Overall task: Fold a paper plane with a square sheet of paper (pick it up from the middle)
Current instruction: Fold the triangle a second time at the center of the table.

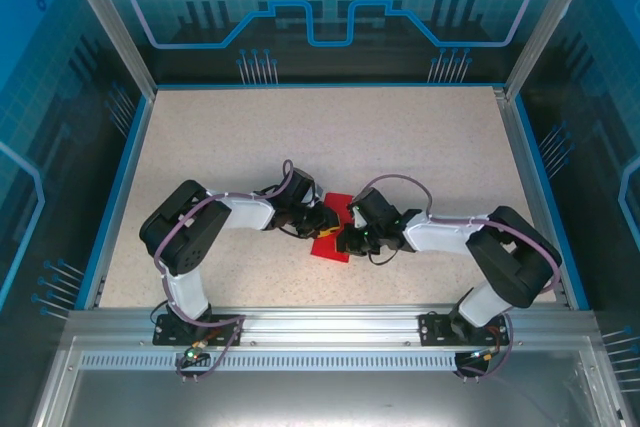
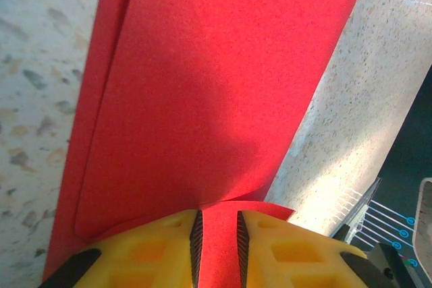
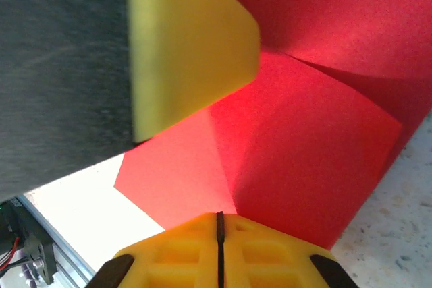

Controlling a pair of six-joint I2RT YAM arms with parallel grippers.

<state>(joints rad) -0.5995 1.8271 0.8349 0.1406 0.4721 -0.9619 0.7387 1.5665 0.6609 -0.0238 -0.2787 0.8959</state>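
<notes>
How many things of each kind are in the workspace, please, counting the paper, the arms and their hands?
Paper: 1, the red paper sheet
Arms: 2, the left arm and the right arm
Hands: 2, the left hand and the right hand
Total: 5
</notes>
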